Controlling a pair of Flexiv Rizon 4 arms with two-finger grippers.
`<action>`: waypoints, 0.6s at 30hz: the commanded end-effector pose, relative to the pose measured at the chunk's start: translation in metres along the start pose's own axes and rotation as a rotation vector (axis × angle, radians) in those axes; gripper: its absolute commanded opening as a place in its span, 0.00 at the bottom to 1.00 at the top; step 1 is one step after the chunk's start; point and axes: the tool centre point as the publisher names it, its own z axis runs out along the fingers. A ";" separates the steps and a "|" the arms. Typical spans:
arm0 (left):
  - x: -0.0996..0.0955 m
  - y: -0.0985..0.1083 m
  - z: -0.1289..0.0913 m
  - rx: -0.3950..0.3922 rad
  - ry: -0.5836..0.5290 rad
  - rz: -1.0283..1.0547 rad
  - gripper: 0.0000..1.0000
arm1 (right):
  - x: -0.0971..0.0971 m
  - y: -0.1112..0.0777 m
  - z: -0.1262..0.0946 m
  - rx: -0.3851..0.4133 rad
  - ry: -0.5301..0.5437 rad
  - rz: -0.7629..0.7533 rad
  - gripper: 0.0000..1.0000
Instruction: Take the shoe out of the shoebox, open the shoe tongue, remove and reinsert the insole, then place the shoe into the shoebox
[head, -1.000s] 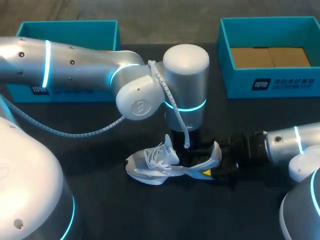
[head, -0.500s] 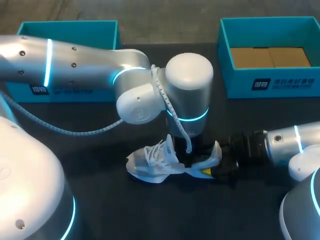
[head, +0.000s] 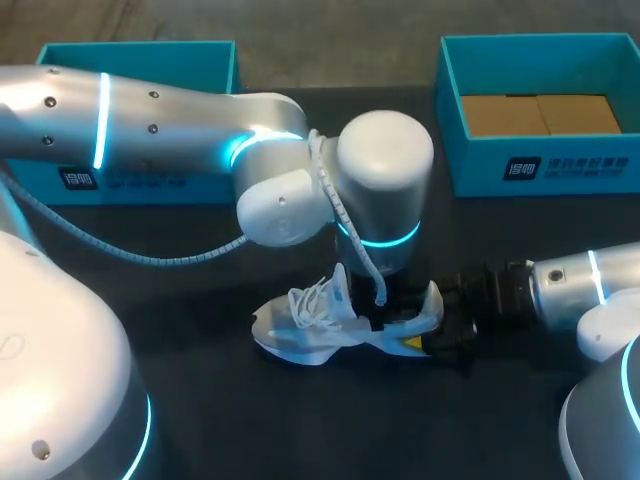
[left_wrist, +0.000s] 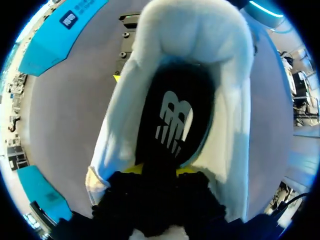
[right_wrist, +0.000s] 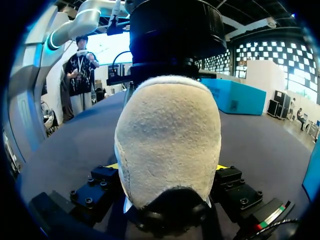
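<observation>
Head view: our white lace-up shoe lies out on the black table, black insole inside.
Right fingers pinch its heel; left fingers we cannot tell; the teal shoebox awaits.

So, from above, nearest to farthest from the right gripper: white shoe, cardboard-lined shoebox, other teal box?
1. White shoe, heel held in the right gripper.
2. Cardboard-lined shoebox, back right.
3. Other teal box, far back left.

Dark matte table top
</observation>
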 end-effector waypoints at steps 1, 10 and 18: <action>-0.003 -0.003 0.016 0.000 -0.051 -0.011 0.00 | 0.006 0.002 -0.001 0.003 -0.001 -0.003 0.00; -0.011 0.009 -0.011 0.047 0.004 -0.021 0.00 | 0.006 0.002 -0.001 0.003 -0.001 -0.003 0.00; -0.007 0.019 -0.032 0.118 0.183 0.028 0.00 | 0.006 0.002 -0.001 0.003 -0.001 -0.003 0.00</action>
